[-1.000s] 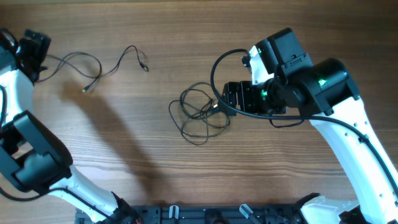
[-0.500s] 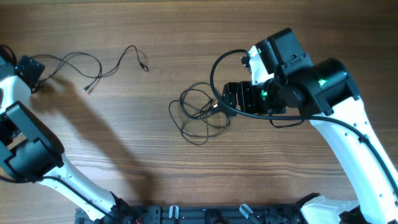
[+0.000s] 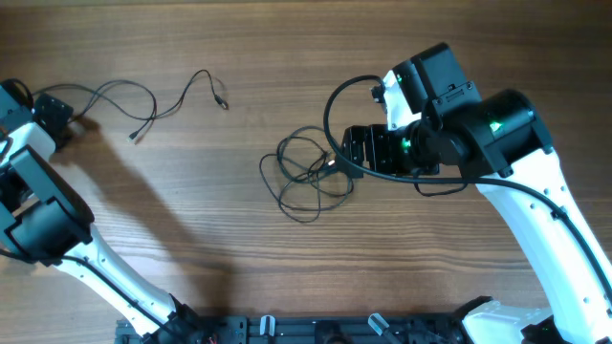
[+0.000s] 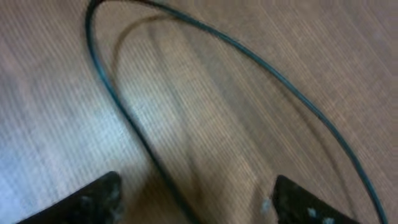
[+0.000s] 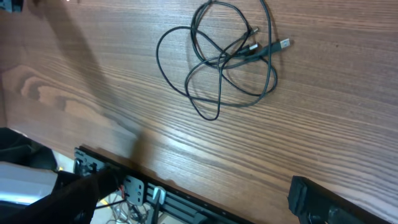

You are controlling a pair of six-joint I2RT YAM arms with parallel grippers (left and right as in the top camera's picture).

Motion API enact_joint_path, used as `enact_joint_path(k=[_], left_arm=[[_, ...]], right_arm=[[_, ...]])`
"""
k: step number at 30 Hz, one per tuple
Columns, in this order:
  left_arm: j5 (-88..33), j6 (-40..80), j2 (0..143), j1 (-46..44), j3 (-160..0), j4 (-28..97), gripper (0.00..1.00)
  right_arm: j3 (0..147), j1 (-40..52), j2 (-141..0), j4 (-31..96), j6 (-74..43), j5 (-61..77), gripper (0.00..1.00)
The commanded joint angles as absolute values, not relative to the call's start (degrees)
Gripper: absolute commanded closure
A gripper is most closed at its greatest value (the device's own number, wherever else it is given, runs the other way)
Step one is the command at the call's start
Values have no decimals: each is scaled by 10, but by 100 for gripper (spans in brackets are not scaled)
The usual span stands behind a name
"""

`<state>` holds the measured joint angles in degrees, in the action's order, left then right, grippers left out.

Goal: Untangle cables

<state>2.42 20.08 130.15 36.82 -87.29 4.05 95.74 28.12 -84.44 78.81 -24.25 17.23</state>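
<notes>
Tangle (image 3: pixel 306 174) at centre of surface (image 3: pixel 191 239) near spread, empty right fingers (image 5: pixel 314 198), and loose cable (image 3: pixel 153 100) passing between spread left fingers (image 4: pixel 102 194), look thin, limp, near weightless, so pinch beside a plug (image 5: pixel 284 43); bare loops likely slip.

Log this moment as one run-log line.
left tool: open, straddling thin dark loose cable | right tool: open, by thin dark tangled cable coil | coil not gripped
</notes>
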Motion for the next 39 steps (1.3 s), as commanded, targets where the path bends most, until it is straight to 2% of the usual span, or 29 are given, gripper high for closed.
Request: enact_joint_path(k=[1,4,7,9,11,15,16,17,18,19,28,39], left_arm=[[11,200,1326,371,-873,7,35],[4,201,1333,370,-874,-29,44],[-11,214,1339,370,-874,-76,81],[-17,241,1339,370,-875,-130,95],[-50,245,1338,370,-897,-176,96],[-102,274,1337,369,-995,-162,96],[-116,281,1337,369,-1025,-153,95],[-133,282,1337,368,-1061,-137,72],[-133,282,1337,367,-1077,-120,41],[-132,284,1337,365,-1090,-96,0],[-133,269,1348,364,-1087,123,0],[-127,173,1348,349,-1087,330,0]], right_arm=[[960,281,-852,785,-257,163,0],[960,281,-852,785,-270,163,1],[960,281,-852,785,-272,163,0],[960,281,-852,785,-273,163,0],[960,281,-852,785,-282,163,0],[960,281,-852,783,-292,161,0],[960,281,-852,783,-292,161,0],[960,281,-852,783,-292,161,0],[960,281,-852,783,-291,161,0],[960,281,-852,783,-291,161,0],[960,281,-852,786,-285,162,0],[960,281,-852,784,-270,161,0]])
